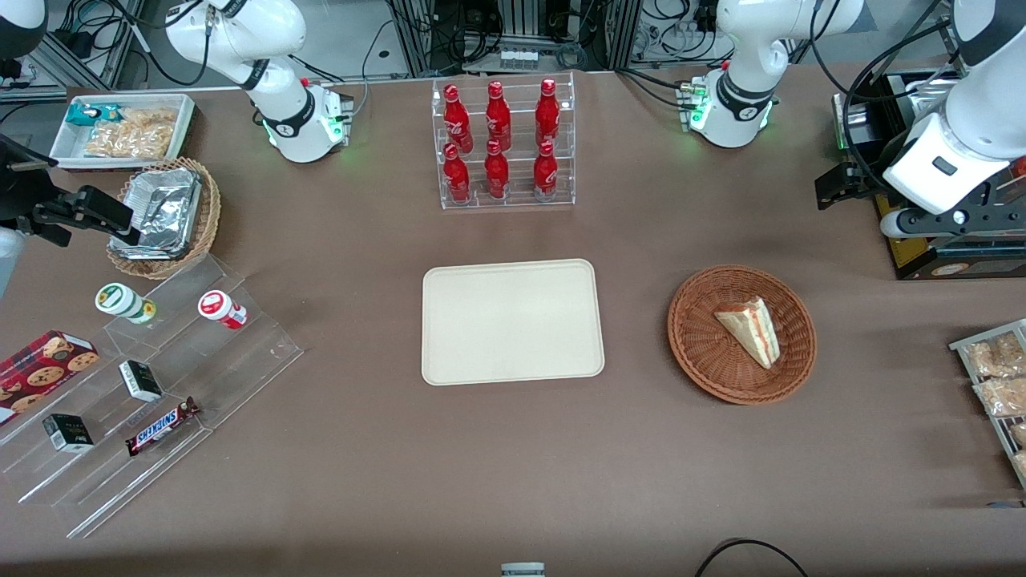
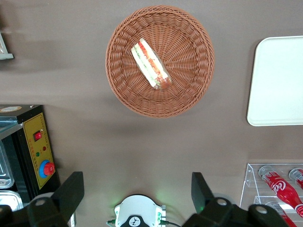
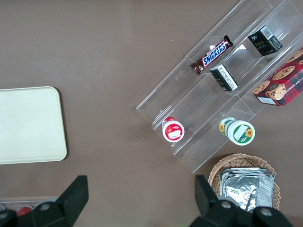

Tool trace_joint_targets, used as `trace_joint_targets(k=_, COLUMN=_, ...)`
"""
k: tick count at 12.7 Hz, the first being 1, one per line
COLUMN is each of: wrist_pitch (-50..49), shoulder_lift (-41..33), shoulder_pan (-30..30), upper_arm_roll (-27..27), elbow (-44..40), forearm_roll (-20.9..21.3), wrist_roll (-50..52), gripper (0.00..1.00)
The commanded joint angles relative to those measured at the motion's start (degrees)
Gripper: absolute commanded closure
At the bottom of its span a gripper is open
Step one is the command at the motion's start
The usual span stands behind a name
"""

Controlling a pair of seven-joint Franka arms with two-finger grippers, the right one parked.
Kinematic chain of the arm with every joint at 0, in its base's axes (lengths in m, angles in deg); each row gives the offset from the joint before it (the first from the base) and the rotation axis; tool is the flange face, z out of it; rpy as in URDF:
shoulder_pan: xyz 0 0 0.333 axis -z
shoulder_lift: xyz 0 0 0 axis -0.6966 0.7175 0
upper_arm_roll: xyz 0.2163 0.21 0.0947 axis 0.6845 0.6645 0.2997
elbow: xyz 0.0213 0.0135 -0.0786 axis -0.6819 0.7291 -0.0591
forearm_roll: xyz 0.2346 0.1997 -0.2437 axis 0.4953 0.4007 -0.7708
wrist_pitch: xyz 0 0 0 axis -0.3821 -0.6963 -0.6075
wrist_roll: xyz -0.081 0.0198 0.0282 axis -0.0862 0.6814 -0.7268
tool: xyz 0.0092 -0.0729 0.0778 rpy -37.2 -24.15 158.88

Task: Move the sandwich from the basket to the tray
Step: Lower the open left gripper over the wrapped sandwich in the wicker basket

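Front view. Landmark: the tray (image 1: pixel 513 322), flat on the brown table (image 1: pixel 513 481), nothing on it. Basket (image 1: pixel 742 333) lies toward the working arm's end, well apart from the tray, a wide strip of bare cloth between their rims. Sandwich (image 1: pixel 751 329) lies in the basket, slightly off centre toward the rim away from the tray, its point aimed at the tray. Bottle rack (image 1: pixel 505 143) stands farther from the camera than the tray, a clear gap between rack and tray edge. Open cloth all along the tray's near edge. Gripper (image 1: pixel 834 186) hangs high, farther from the camera than the basket and farther from the tray; fingers not readable here.

Left wrist view. Gripper (image 2: pixel 137 196) spread wide, both fingers (image 2: pixel 71 191) apart with nothing between them, over bare table well short of the basket (image 2: pixel 187 90). Sandwich (image 2: pixel 151 65) rests near the basket's middle, touching only wicker. Tray (image 2: pixel 277 80) corner shows beside the basket, apart. A black control box (image 2: pixel 33 151) sits near the gripper.

Right wrist view. Tray (image 3: pixel 29 125) edge, bare cloth around it; clear stepped shelf (image 3: pixel 222 90) well apart.
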Motion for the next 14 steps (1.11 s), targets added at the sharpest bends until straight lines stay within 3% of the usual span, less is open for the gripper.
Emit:
trace_joint_targets(k=1, wrist_pitch=-0.1, shoulder_lift=0.1, shoulder_pan=-0.3, upper_arm_roll=-0.7, elbow=-0.5, forearm_roll=0.6, wrist_roll=-1.3, gripper=0.00)
trace_joint_targets(k=7, wrist_pitch=6.6, shoulder_lift=1.2, shoulder_pan=-0.3, upper_arm_roll=-0.8, elbow=7.3, forearm_roll=0.7, wrist_roll=-1.1, gripper=0.00)
trace_joint_targets(k=14, wrist_pitch=36.6, shoulder_lift=4.1, shoulder_pan=-0.6, upper_arm_roll=-0.6, elbow=27.0, forearm_roll=0.9, wrist_roll=-1.2, gripper=0.00)
